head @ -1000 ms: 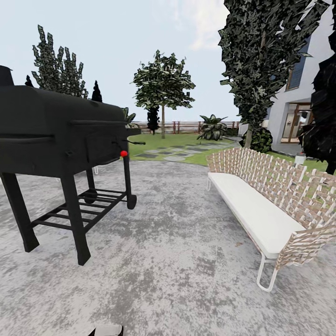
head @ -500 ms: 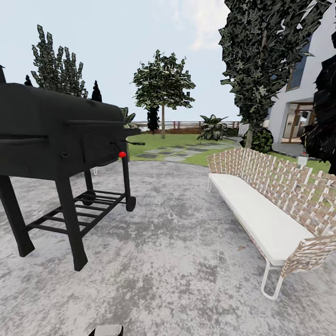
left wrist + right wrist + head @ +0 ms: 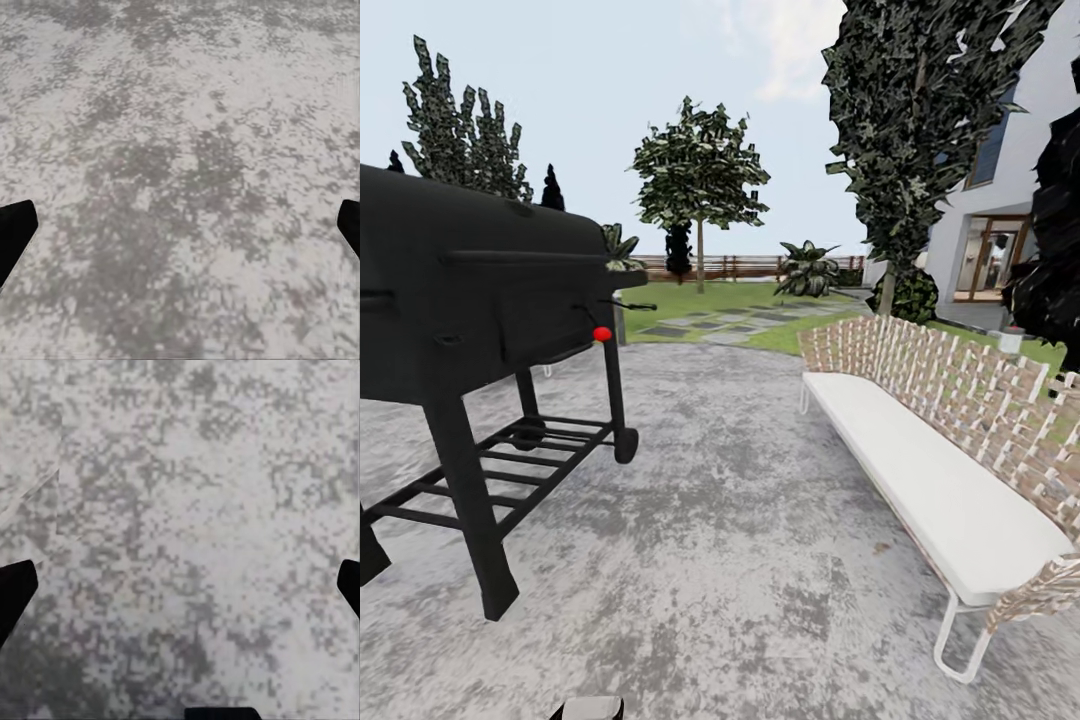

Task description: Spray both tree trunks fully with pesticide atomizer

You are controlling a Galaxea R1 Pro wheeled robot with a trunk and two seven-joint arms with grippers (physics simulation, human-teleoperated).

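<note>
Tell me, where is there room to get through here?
A wide bare strip of grey paving runs between the black grill and the white bench, toward the lawn. It is tighter beside the grill's legs and the bench frame.

Open mottled paving (image 3: pixel 730 520) runs forward toward the lawn (image 3: pixel 690 297) — a passable corridor. Black grill (image 3: pixel 470 290) on legs obstructs the left; white woven bench (image 3: pixel 930 450) lines the right — a tree (image 3: pixel 698 180) stands beyond.
</note>
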